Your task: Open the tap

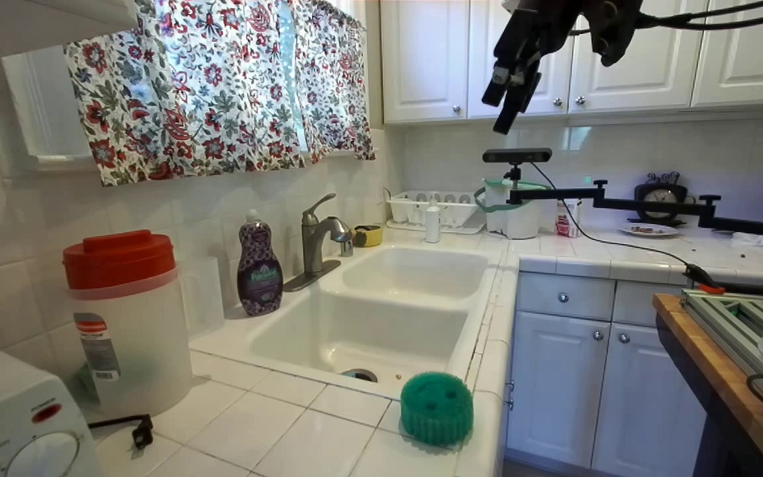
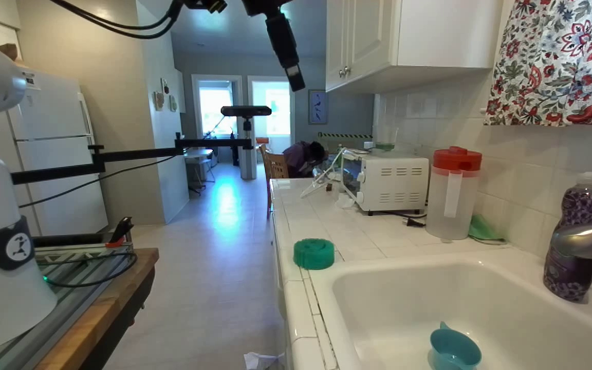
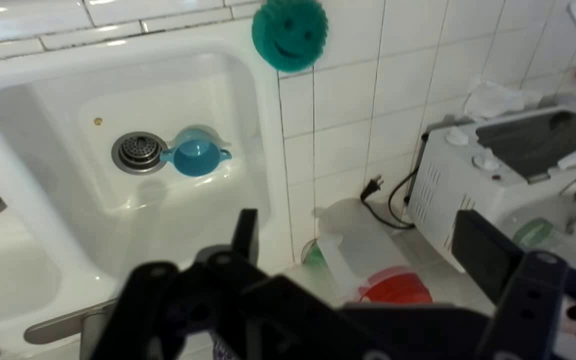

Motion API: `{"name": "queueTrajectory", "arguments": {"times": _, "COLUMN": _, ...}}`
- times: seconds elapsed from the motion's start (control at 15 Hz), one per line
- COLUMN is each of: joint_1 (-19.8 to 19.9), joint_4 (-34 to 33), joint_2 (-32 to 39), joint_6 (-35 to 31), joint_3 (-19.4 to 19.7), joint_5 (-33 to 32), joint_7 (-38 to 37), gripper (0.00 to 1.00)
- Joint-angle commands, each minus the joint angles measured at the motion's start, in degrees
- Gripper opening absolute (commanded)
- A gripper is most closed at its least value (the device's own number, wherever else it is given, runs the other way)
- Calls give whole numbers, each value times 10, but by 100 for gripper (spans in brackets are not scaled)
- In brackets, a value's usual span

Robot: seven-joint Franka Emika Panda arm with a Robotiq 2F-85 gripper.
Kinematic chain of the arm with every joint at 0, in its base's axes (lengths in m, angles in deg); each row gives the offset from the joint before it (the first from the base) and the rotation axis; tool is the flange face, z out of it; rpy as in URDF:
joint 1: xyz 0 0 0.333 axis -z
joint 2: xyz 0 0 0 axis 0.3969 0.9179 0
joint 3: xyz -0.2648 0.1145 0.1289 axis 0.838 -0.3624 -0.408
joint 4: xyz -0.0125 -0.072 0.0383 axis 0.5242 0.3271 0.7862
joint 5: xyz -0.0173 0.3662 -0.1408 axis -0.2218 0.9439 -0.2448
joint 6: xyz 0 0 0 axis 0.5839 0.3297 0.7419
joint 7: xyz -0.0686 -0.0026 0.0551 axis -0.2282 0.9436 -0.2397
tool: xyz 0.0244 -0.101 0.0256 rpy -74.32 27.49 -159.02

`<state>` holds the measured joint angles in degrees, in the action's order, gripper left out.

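While the gripper (image 3: 360,237) hangs high with its fingers (image 3: 485,255) spread and nothing between them, the tap (image 1: 313,246) stands untouched at the wall side of the sink (image 1: 381,331), toward eight o'clock from the gripper in an exterior view. Its lever (image 1: 318,206) is slim and slants up toward two o'clock, so a slightly misjudged approach could slide off it or shove the spout (image 1: 336,228) sideways instead. The soap bottle (image 1: 261,275) is the likeliest casualty: it stands near the tap, at its eight o'clock, and a low sweep with the fingers this wide could tip it. Coming in too high might snag the curtain (image 1: 216,93).

In the wrist view a blue cup (image 3: 196,157) sits mouth-up in one basin (image 3: 183,215), just beside the drain (image 3: 139,151) at its three o'clock; whether it holds water cannot be told, and a stream striking it would probably splash. Toward nine o'clock from the sink in an exterior view, the red-lidded pitcher (image 1: 146,351) is cloudy enough that its contents are unclear. The white bucket (image 1: 522,225), out toward two o'clock, hides its inside. A clear container (image 2: 386,137) on the toaster oven (image 2: 396,185) seems to hold something green.
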<state>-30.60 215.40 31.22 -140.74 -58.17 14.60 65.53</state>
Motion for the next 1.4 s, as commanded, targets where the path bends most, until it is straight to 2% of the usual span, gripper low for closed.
{"name": "queueTrajectory", "arguments": {"times": 0.0, "joint_1": 5, "joint_4": -21, "joint_2": 27, "joint_6": -63, "joint_3": 16, "joint_5": 54, "joint_7": -32, "gripper": 100}}
{"name": "queueTrajectory", "arguments": {"times": 0.27, "joint_1": 4, "joint_4": -71, "joint_2": 91, "joint_6": -142, "joint_3": 30, "joint_5": 112, "joint_7": -80, "gripper": 100}}
{"name": "queueTrajectory", "arguments": {"times": 0.53, "joint_1": 9, "joint_4": -165, "joint_2": 199, "joint_6": -185, "joint_3": 40, "joint_5": 173, "joint_7": -128, "gripper": 100}}
{"name": "queueTrajectory", "arguments": {"times": 1.13, "joint_1": 89, "joint_4": -400, "joint_2": 384, "joint_6": -185, "joint_3": 42, "joint_5": 245, "joint_7": -282, "gripper": 100}}
{"name": "queueTrajectory", "arguments": {"times": 1.27, "joint_1": 97, "joint_4": -425, "joint_2": 398, "joint_6": -176, "joint_3": 40, "joint_5": 270, "joint_7": -315, "gripper": 100}}
{"name": "queueTrajectory", "arguments": {"times": 1.33, "joint_1": 98, "joint_4": -393, "joint_2": 379, "joint_6": -188, "joint_3": 40, "joint_5": 239, "joint_7": -286, "gripper": 100}}
